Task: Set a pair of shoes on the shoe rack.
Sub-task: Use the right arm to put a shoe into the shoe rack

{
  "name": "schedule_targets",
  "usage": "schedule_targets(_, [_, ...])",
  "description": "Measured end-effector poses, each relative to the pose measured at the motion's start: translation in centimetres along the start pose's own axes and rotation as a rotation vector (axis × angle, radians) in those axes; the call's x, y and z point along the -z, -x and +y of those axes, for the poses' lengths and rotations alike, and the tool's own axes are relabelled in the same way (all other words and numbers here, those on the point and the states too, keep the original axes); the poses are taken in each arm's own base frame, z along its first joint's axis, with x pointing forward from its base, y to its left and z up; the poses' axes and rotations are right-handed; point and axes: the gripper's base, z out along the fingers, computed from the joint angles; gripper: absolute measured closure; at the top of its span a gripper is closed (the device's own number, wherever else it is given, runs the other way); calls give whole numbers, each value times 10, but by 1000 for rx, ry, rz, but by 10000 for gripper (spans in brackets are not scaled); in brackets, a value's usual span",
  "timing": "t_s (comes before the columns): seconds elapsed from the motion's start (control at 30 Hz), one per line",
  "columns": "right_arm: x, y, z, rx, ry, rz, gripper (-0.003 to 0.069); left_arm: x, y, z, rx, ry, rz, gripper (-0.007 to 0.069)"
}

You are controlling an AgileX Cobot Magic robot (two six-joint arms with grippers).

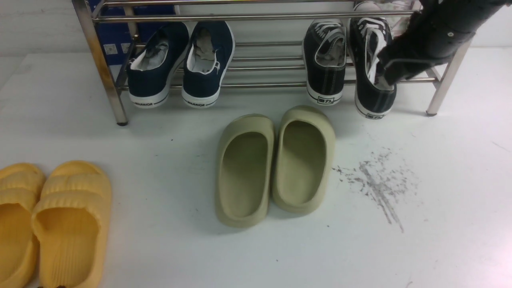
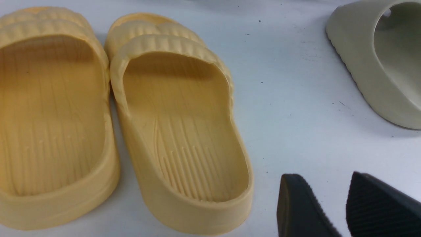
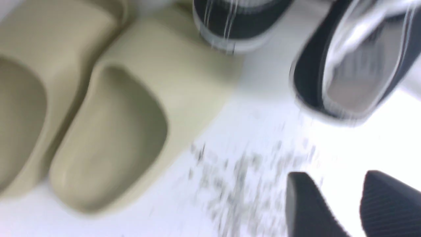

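Blk sneaker pair (image 1: 326, 68) heels-out on steel rack (image 1: 264, 85), R end, prob. tilted.

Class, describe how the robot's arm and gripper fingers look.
The right arm is a glossy black casing with a small round fastener. The left gripper and right gripper have matt black, wedge-shaped fingers with finely ribbed faces.

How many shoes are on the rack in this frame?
4. Two navy slip-ons on the shoe rack's left, two black sneakers on its right, the rightmost partly behind the right arm. The upper tier is cut off, so more may be hidden.
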Motion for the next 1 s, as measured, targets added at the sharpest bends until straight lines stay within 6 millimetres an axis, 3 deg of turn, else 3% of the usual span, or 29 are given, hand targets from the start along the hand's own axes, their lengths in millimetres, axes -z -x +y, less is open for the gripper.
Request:
schedule_targets(0.07, [-6,-11,1,-38,15,81,519,0,0,0,0,0,0,386])
schedule_targets(0.1, [-7,-12,1,-41,17,87,539,0,0,0,0,0,0,386])
schedule_targets(0.17, [-23,-23,0,-66,26,133,640,0,0,0,0,0,0,386])
schedule_targets(0.23, [-35,-28,-1,-79,25,141,661,0,0,0,0,0,0,386])
schedule_targets(0.33, [-62,-34,-5,-92,6,106,664,0,0,0,0,0,0,386])
schedule_targets(0.6, [-98,-21,-17,-77,-63,-72,664,0,0,0,0,0,0,386])
schedule_targets(1.0, [-87,-6,-22,-48,-116,-136,662,0,0,0,0,0,0,386])
